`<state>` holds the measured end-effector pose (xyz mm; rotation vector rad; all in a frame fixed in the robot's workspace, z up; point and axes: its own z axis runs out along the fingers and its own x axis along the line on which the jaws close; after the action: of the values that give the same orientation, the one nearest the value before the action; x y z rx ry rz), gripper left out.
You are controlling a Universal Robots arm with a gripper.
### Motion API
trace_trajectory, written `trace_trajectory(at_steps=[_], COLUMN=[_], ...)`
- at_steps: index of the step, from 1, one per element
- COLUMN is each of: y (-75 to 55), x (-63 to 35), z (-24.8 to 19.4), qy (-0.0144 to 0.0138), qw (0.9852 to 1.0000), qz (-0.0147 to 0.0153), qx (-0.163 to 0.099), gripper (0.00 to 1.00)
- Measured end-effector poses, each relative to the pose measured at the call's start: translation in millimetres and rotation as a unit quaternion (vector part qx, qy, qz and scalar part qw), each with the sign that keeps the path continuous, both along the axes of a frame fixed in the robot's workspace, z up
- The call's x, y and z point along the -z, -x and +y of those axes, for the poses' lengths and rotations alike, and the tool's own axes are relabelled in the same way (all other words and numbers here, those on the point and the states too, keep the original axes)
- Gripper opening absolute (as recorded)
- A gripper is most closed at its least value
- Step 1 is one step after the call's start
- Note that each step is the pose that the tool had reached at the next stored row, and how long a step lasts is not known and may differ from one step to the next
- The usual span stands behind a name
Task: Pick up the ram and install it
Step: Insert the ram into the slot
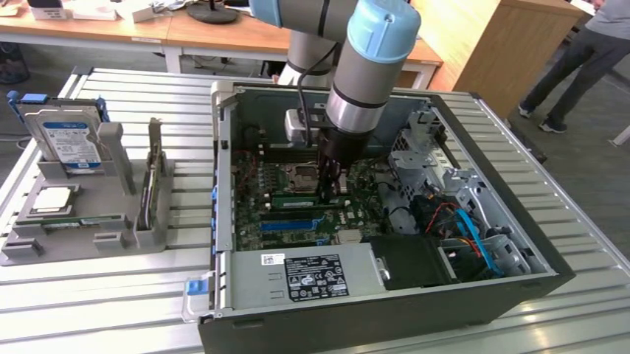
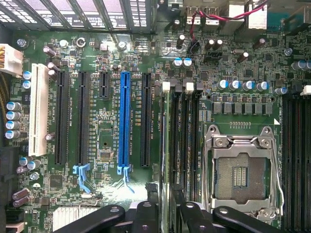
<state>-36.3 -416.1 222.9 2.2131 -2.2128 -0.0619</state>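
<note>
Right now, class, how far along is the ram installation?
Pick-up looks done: the ram stands edge-on among the memory slots beside the CPU socket. In hand: the gripper hovers right over it. Left: full seating, which I cannot confirm.

One ram (image 2: 168,145) is counted between the two fingers (image 2: 146,218). Off one finger's outer side, one blue slot (image 2: 124,121), three long black slots (image 2: 61,116), one short black slot (image 2: 104,85) and one white slot (image 2: 38,109) are counted; off the other finger's outer side, one processor socket (image 2: 241,167) is counted.

Bright, even light; faint glare, soft shadows.
</note>
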Motion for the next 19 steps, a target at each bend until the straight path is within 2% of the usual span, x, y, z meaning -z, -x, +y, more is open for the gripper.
trace_trajectory(at_steps=[8, 19], y=[0.0, 0.0], x=[-1.5, -17.9], z=[0.0, 0.0], qy=[0.0002, 0.0001], qw=[1.0000, 1.0000], qz=[0.0001, 0.0001], qx=[0.000, 0.000], gripper=[0.25, 0.25])
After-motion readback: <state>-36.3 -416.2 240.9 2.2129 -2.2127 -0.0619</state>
